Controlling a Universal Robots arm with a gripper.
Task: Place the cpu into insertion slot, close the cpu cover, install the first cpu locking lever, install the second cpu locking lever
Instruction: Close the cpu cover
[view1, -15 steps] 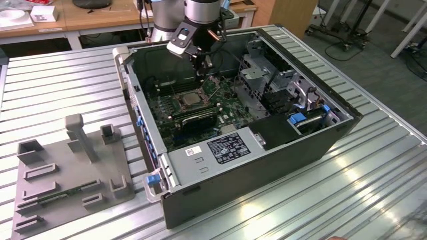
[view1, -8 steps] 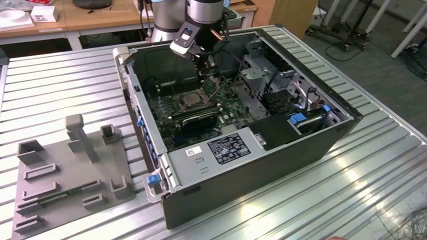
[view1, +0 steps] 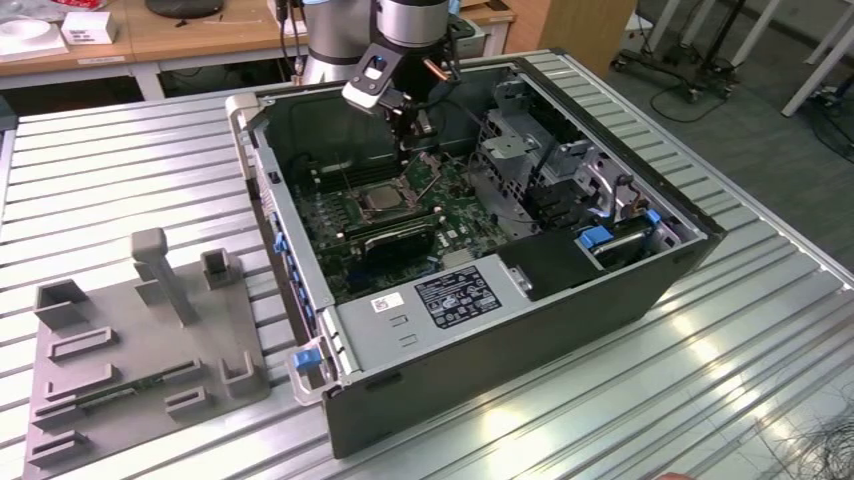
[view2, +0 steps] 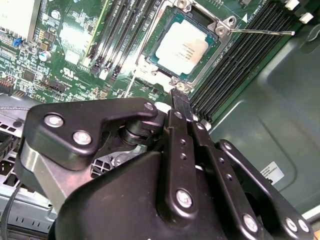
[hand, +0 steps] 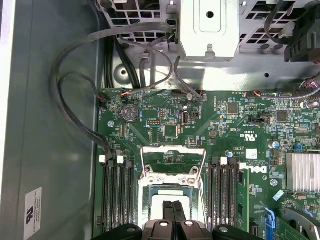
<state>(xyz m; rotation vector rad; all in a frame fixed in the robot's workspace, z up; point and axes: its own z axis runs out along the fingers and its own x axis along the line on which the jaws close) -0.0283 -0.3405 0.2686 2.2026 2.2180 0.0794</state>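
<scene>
Starting at the exterior view's left: one grey tray (view1: 134, 350) of moulded holders sits on the ribbed worktop (view1: 694, 400), out of the action. Next to it is the one open case (view1: 534, 320), lying on its side with the green board (view1: 327, 225) facing up.

Middle of the board: one cpu (view1: 380, 203), already sitting in the one slot (view2: 181, 86), silvery top up, and it looks flat and square in there. The one cover (hand: 173, 150) is flipped up off it. In the first wrist view you can see board through its cut-out, so it isn't shut. One thin lever (view2: 260, 32) pokes out sideways past the slot in the second wrist view, unlatched by the look of it. That's the one that can be counted for sure.

The one gripper (view1: 416, 125) hangs right over the slot's edge, jaws pinched together with nothing between them, tip just beside a slot corner.

So the step in hand reads as closing the cover. Doing it well, imo: push the frame with the closed tip rather than grab it, touch frame metal and never the cpu top, and go slow so it drops flat around the chip, not skewed. Keep the lever clear of the frame.

Two banks of memory slots (hand: 222, 195) flank the slot, and one metal drive cage (view1: 514, 150) stands further right.
</scene>
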